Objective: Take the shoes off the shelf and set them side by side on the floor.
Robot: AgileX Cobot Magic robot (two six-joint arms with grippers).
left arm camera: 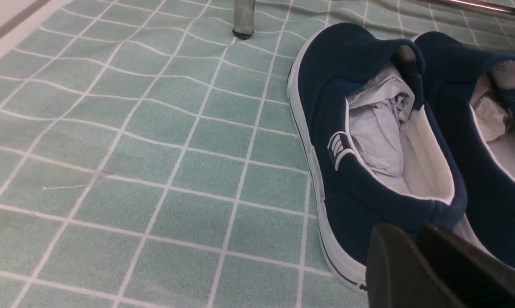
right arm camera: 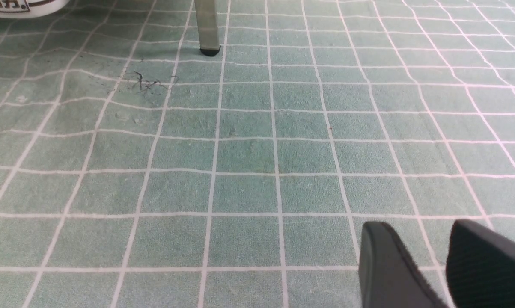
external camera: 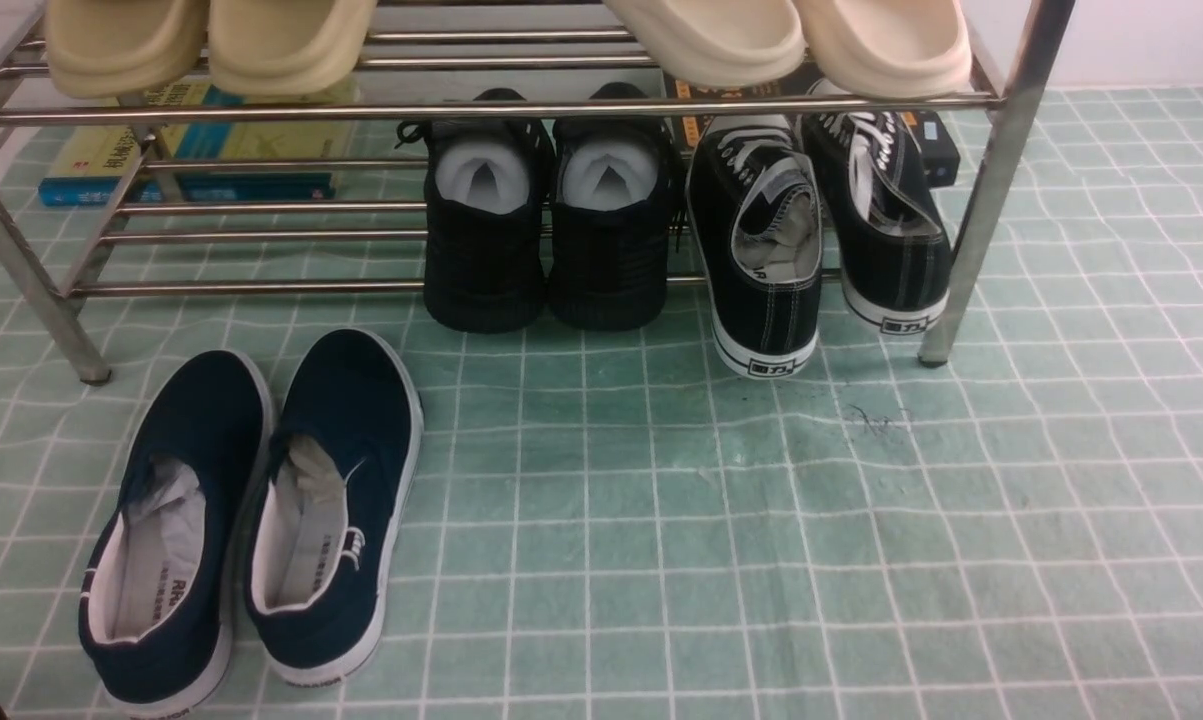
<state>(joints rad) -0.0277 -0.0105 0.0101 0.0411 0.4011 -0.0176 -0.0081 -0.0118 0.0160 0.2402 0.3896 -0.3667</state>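
Observation:
The two navy slip-on shoes (external camera: pixel 201 420) (external camera: pixel 351 400) lie side by side on the pale green gridded floor (external camera: pixel 711 520), in front of the left end of the silver tube shelf (external camera: pixel 461 108), toes toward it. White paper fills both. In the left wrist view the nearer shoe (left arm camera: pixel 325 107) and its mate (left arm camera: pixel 462 107) lie just beyond my left gripper (left arm camera: pixel 416 229), whose fingers sit slightly apart with nothing between them. My right gripper (right arm camera: pixel 420 226) hovers over bare floor with a gap between its fingers. Neither gripper shows in the front view.
On the lower tier stand an all-black pair (external camera: pixel 541 250) and black lace-up sneakers (external camera: pixel 811 250), heels overhanging the front bar. Beige slippers (external camera: pixel 211 40) (external camera: pixel 791 35) rest on the top tier. Books (external camera: pixel 191 150) lie behind. Shelf legs (external camera: pixel 946 300) (external camera: pixel 56 320) stand on the floor.

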